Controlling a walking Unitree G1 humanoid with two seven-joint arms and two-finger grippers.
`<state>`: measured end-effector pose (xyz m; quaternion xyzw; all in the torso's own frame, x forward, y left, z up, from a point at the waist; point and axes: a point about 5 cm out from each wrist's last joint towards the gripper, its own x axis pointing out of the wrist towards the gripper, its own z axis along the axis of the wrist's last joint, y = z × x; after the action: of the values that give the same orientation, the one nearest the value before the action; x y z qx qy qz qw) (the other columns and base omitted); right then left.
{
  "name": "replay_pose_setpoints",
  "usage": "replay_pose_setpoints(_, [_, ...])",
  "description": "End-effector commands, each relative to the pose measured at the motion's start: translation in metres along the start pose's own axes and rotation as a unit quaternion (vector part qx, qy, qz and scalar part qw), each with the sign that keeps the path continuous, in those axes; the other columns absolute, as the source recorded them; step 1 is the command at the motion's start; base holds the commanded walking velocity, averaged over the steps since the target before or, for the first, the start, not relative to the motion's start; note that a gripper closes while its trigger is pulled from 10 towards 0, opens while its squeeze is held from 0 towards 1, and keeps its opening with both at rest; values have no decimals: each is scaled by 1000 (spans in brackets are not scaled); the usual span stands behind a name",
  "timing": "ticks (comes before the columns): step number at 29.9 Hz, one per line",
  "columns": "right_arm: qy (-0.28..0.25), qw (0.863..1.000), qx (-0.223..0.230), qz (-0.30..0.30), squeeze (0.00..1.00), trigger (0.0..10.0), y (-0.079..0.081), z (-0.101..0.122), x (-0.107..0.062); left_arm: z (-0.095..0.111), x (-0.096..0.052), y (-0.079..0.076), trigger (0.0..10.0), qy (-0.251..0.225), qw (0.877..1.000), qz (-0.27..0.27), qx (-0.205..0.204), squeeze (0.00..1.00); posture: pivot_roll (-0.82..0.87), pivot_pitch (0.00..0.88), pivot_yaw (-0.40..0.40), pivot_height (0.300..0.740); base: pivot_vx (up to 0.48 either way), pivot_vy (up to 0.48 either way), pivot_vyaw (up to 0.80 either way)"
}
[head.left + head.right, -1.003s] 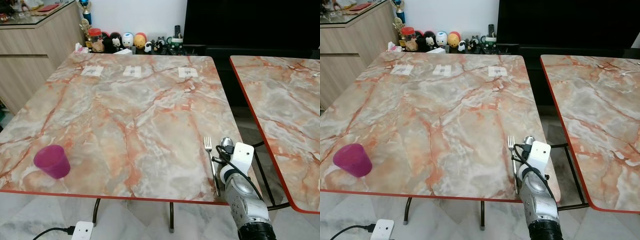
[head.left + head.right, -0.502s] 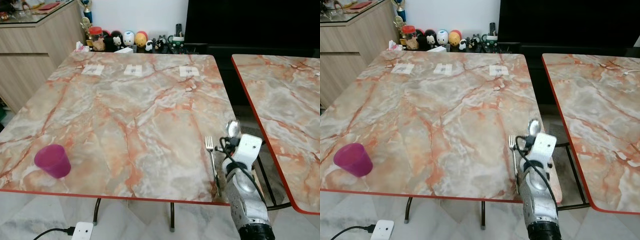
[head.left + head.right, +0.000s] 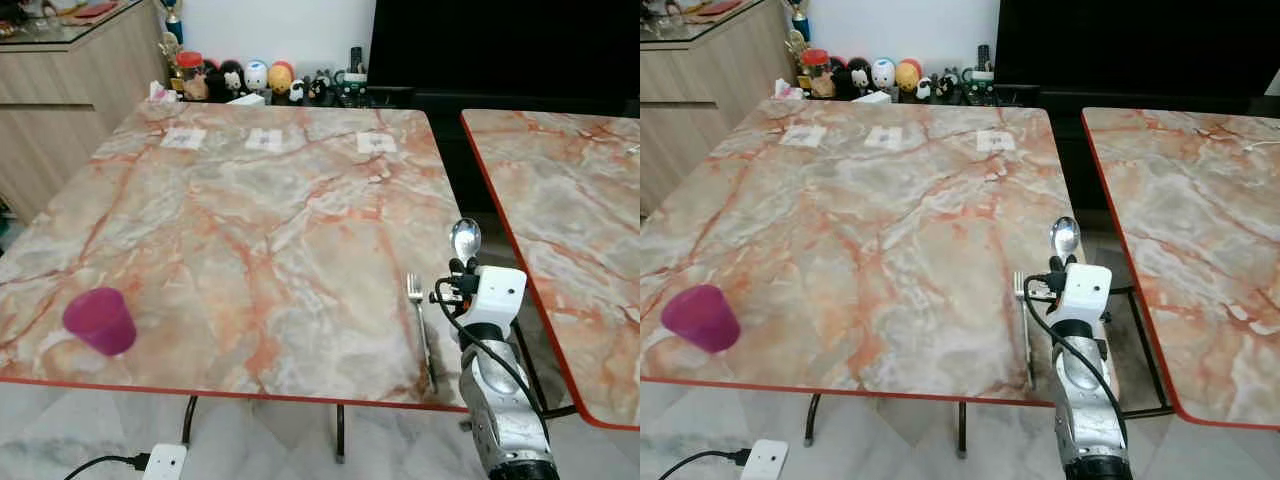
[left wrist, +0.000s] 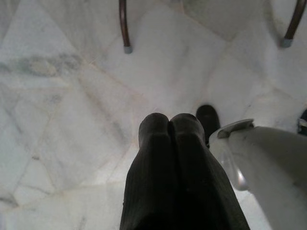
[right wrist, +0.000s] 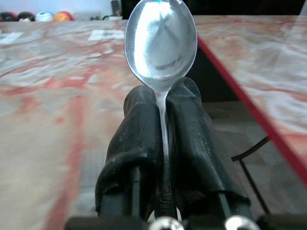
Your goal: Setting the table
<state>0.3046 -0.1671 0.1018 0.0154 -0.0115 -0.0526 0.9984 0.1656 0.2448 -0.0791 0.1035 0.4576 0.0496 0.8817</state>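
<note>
1. since a second ago the spoon (image 3: 465, 240) has been lifted off the table's near right edge and is now held up, bowl foremost, at the lower right of the left eye view, in front of the right gripper (image 5: 163, 139).
2. the right gripper's fingers (image 5: 139, 143) are seen pressed narrowly together on the spoon's thin handle, with the bowl standing just clear of their tips (the grip looks firm, though that is a judgement).
3. the fork (image 3: 419, 325) is left lying flat near the table's (image 3: 250, 220) right edge, lower centre-right of the frame, tines pointing toward the far side, its long axis running front to back.
4. a pink cup (image 3: 100, 320) is seen upright at the lower left, well apart from the cutlery.
5. the left gripper (image 4: 170, 158) is seen hanging over the floor (image 4: 72, 96), its fingers closed on nothing.
6. the coming move is judged to turn on one relation: the spoon's long axis is held level above the table, while the fork beside it lies flat, just to the left of the gripper; the spoon would have to be set down parallel to the fork, and the right arm is plainly the nearer.
</note>
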Motion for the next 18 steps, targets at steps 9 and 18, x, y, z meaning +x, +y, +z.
replay_pose_setpoints(9, [-40,999,-9,-8,0,10000,-5,15,3,-7,-1,-2,10000,12,1000,-3,8,0,35,0,-20,740,0,-445,0])
replay_pose_setpoints(18, [-56,998,-8,-23,0,10000,-10,19,3,-5,-1,-1,10000,11,1000,-1,7,0,32,0,-21,740,0,-448,0])
